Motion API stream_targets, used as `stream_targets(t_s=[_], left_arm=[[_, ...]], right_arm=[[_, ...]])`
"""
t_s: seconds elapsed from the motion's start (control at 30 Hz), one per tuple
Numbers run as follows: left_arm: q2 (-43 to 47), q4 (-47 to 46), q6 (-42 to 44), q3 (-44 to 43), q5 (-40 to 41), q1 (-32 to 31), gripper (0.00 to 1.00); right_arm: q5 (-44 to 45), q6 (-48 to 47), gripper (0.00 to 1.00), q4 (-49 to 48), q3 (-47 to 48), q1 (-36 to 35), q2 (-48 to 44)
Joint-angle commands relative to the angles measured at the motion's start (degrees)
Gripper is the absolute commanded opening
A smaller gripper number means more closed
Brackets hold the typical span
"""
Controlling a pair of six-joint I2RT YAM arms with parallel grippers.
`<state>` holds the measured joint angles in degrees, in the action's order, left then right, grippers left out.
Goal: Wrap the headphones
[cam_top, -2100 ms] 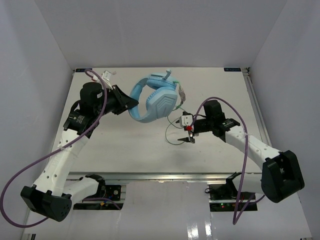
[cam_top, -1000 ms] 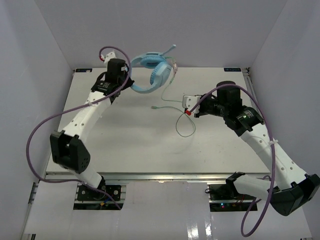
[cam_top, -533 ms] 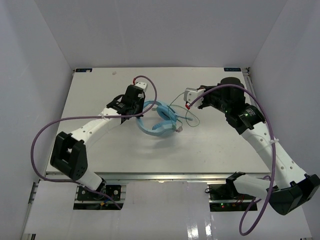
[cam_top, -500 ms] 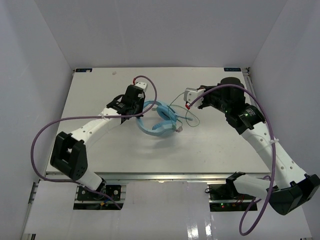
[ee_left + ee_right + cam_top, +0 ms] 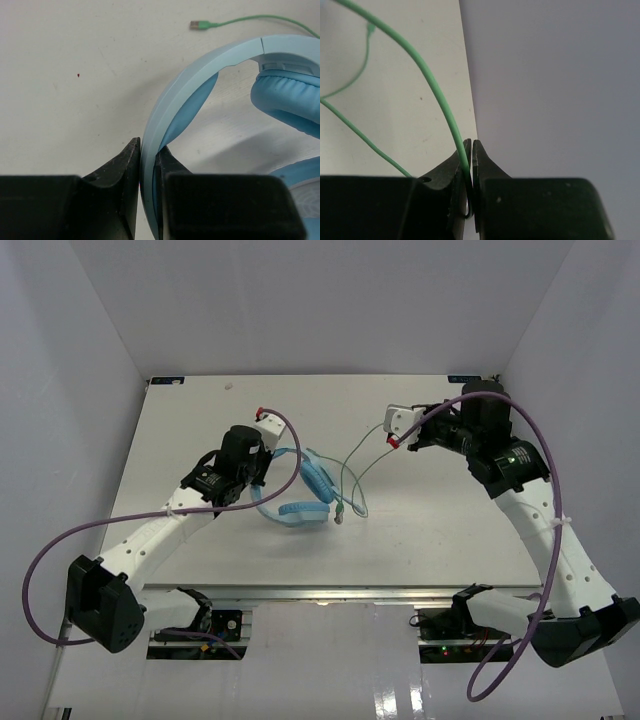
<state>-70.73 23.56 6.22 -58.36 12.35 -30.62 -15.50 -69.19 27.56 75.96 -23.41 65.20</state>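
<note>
My left hand (image 5: 148, 167) is clamped on the headband of the headphones (image 5: 200, 75). They sit low over the counter (image 5: 60, 75), a little left of centre, with the earcups toward my right arm; I cannot tell whether they rest on it. My right hand (image 5: 471, 165) is pinched together on the thin green cable (image 5: 432, 85), raised near the far right so the cord hangs in a loose loop back to the headset. I judge the headset light and fairly stiff, and its smooth plastic could slip in a narrow grip, so the band is a sound place to hold. The cable is limp and easily kinked, best drawn gently. Its plug (image 5: 196, 24) lies loose on the counter. I can read no brand or writing anywhere.
</note>
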Motion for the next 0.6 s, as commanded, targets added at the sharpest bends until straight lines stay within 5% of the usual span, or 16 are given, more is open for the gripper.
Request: stream_targets(t_s=[0.0,0.1,0.27,0.43,0.57], left_arm=[[2.9,-2.5,2.2,0.0,7.6,0.0,0.0],[1.3,-1.7,2.5,-1.6,10.8,0.0,0.0],[0.2,-1.4,5.7,-1.0,13.3,0.0,0.0],[0.0,-2.1,7.2,0.6,19.3,0.0,0.0],[0.2,-1.8,7.6,0.4,16.3,0.0,0.0]], right_arm=[[-20.6,0.1,0.1,13.0,8.9,0.6,-0.1],[-23.1,1.0,0.09,14.5,8.8,0.6,-0.4],[-10.4,-0.8,0.09,11.3,6.0,0.6,-1.7],[-9.1,-1.9,0.09,11.8,5.6,0.6,-3.0],[-5.2,-1.1,0.09,6.6,3.2,0.6,-3.8]])
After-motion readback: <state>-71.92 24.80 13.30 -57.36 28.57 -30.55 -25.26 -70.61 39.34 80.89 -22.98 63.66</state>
